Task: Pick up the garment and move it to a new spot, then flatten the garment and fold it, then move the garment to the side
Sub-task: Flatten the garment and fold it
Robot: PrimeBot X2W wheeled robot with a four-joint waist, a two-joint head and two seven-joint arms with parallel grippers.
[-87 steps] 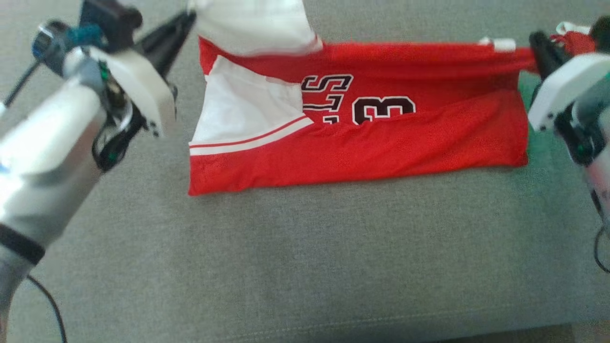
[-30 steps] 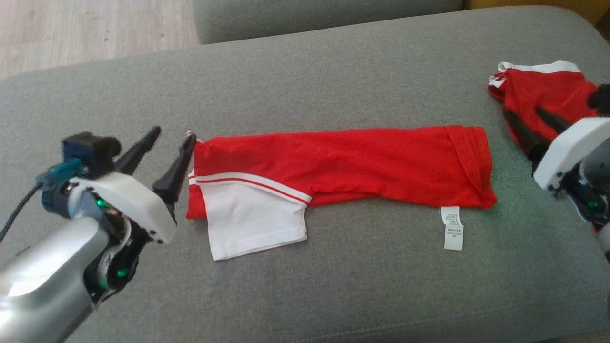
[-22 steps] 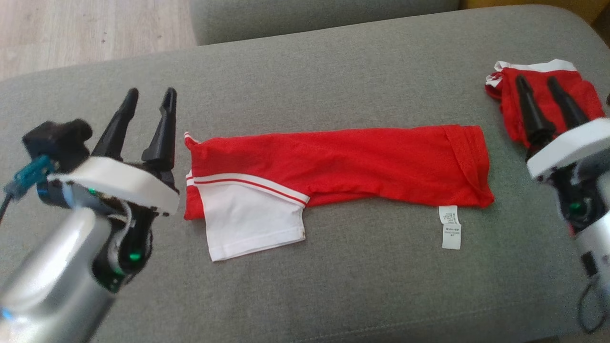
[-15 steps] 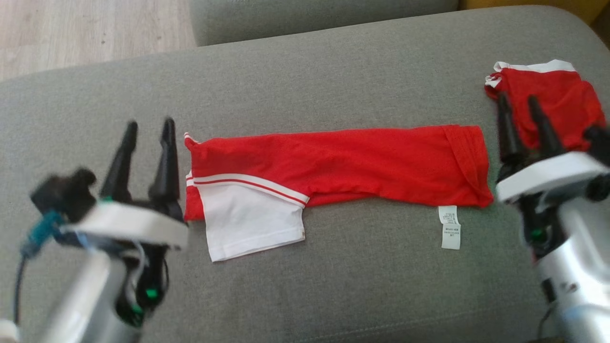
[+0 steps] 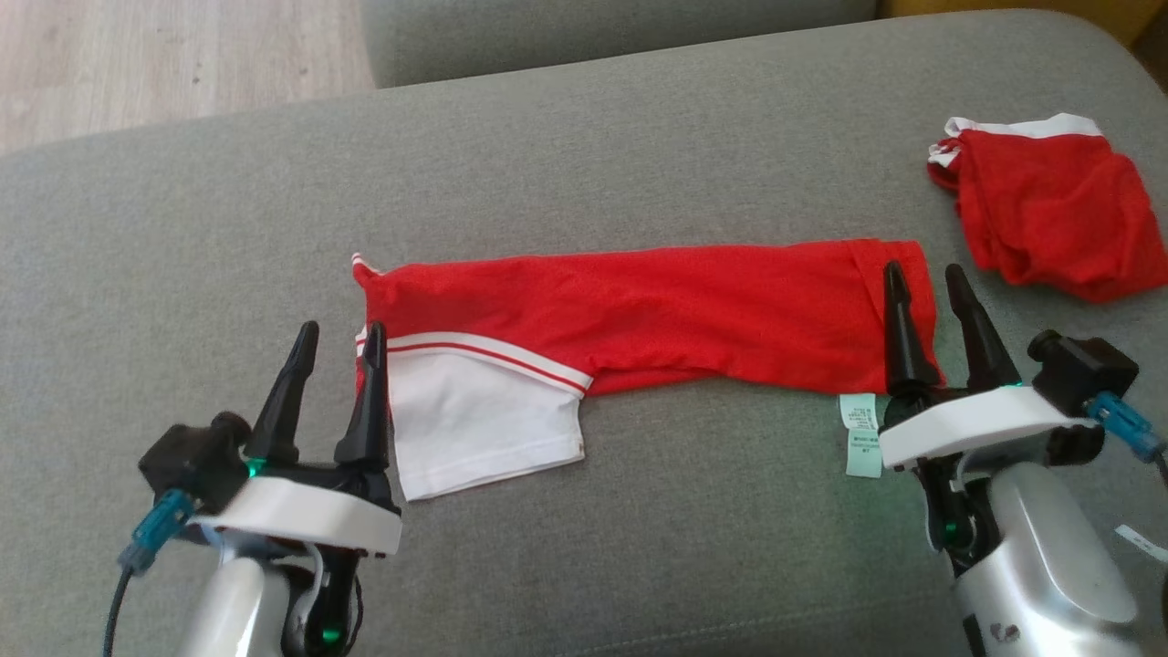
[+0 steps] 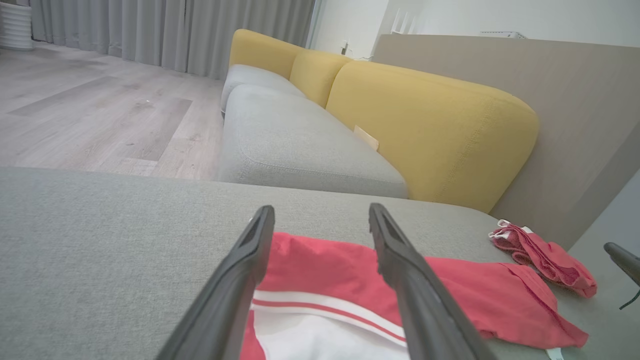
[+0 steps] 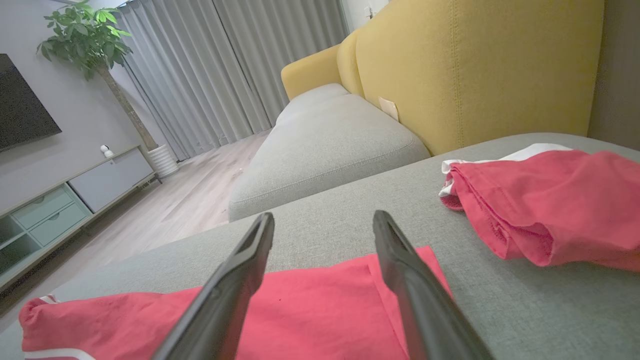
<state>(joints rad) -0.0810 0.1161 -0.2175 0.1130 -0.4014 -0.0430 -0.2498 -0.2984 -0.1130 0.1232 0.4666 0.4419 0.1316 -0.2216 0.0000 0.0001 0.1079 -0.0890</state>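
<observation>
The red garment lies folded into a long strip across the grey cushion, with a white sleeve panel sticking out at its near left and a white care label at its near right. My left gripper stands open at the strip's near-left end, fingers empty; the left wrist view shows the red cloth between and beyond them. Over the strip's right end my right gripper is open and empty, with the red fabric under it in the right wrist view.
A second red garment sits bunched at the cushion's far right, also seen as a red bundle in the right wrist view. Wooden floor lies beyond the far-left edge. A yellow sofa back rises behind.
The garment was folded down into a narrow strip and let go. Both open grippers then pulled back toward me and now stand at the strip's near ends. The head camera shifted too.
</observation>
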